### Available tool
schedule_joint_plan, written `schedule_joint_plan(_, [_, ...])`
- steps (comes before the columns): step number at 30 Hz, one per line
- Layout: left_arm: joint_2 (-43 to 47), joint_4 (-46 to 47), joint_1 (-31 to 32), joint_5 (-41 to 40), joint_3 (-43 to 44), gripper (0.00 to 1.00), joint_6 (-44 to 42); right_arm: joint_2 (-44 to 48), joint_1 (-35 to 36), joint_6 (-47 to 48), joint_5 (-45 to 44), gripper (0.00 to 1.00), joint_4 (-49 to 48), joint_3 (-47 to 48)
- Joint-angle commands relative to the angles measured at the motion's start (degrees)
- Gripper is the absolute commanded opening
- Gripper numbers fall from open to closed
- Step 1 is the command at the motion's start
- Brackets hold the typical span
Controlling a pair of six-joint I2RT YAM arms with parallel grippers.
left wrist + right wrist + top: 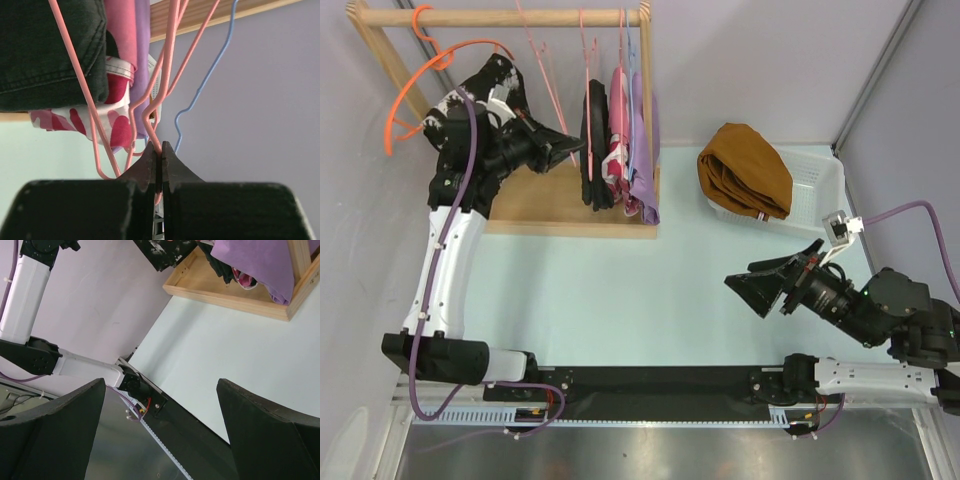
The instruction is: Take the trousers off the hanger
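The rust-brown trousers (745,170) lie bunched in a white basket (823,170) at the back right, off any hanger. The thin pink wire hanger (552,95) hangs bare from the wooden rack's rail. My left gripper (572,145) is up at the rack, shut on the lower wire of the pink hanger (170,40); the wire runs down between the closed fingertips (160,148). My right gripper (752,285) is open and empty above the table at the right, well clear of the basket; its fingers frame bare table in the right wrist view (161,385).
The wooden rack (545,205) at the back left also holds a large orange round hanger (420,80), a black garment (595,140), a pink-and-white one (112,125), a purple one (642,150) and a blue wire hanger (205,80). The left arm reaches up along the left side.
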State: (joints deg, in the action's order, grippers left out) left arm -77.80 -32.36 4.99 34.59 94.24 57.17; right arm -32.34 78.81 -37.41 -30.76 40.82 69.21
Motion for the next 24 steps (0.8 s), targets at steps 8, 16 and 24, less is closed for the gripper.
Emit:
schedule_joint_plan(8, [4.41, 1.69, -0.60, 0.48, -7.92, 0.24, -3.37, -3.61, 0.30, 0.14, -0.44, 1.00, -4.25, -0.74])
schedule_joint_plan(16, [13.28, -4.81, -0.51, -9.88, -9.25, 0.72, -10.75, -6.07, 0.03, -0.91, -0.96, 1.00, -4.52, -1.62])
schedule_joint_plan(24, [20.75, -10.97, 13.17, -28.48, -7.13, 0.93, -21.92, -11.86, -2.60, -3.20, -0.26, 1.00, -6.63, -5.92])
